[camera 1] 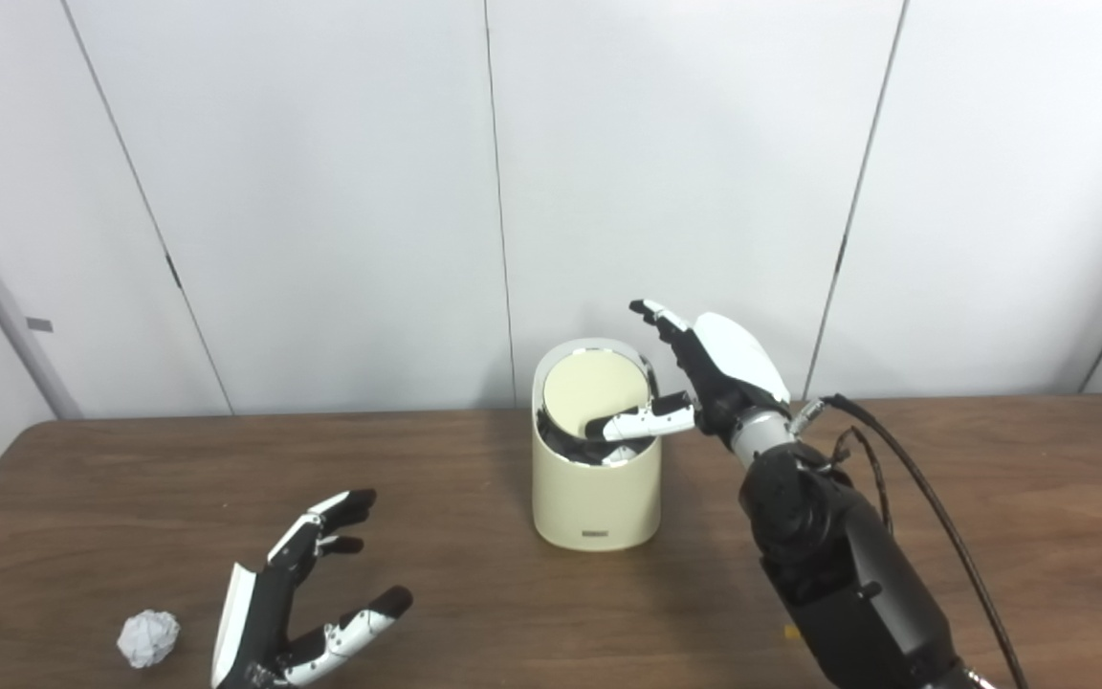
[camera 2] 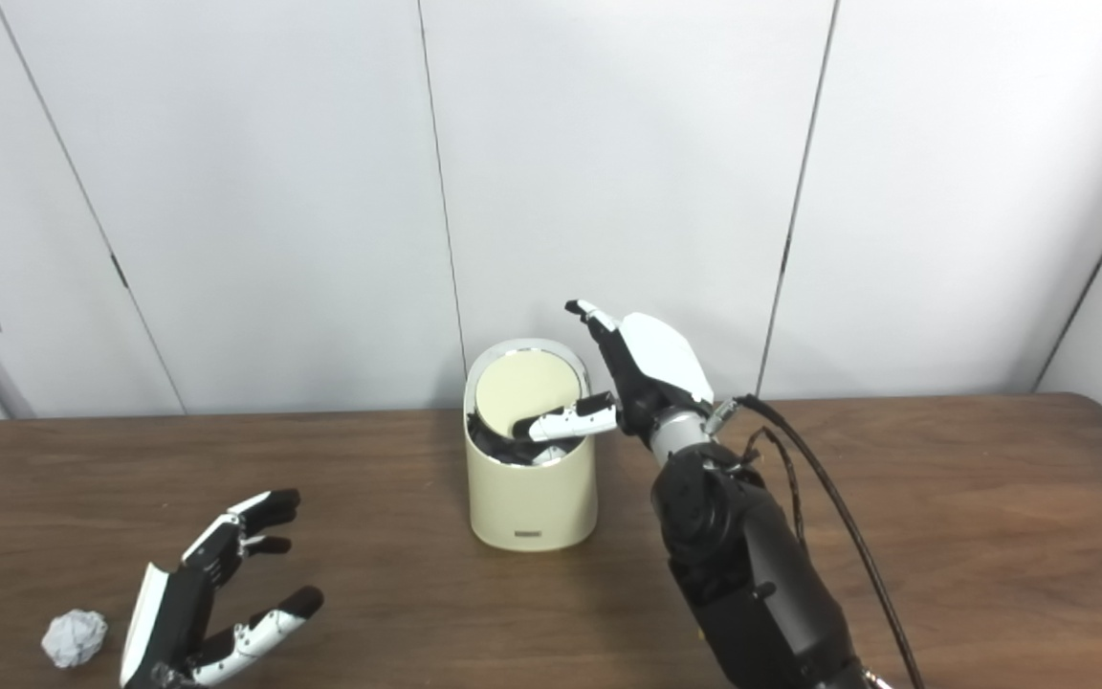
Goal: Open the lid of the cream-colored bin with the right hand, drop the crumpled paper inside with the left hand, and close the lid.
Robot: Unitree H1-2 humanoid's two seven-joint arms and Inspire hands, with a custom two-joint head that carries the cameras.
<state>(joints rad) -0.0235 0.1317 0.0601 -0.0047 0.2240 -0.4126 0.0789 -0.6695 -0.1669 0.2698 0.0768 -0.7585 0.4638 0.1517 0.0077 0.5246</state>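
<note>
Left eye view: right hand (camera 1: pixel 714 373) spread, thumb on tilted lid (camera 1: pixel 597 388); bin (camera 1: pixel 595 498) label unreadable; left hand (camera 1: pixel 297 603) open, empty.

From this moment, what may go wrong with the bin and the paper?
1. The right hand props the tilted lid with only a thumb inside the bin; the lid may slip and swing shut.
2. The crumpled paper lies outside the open left hand, ungrasped; a sideways reach may push it toward the table edge.
</note>
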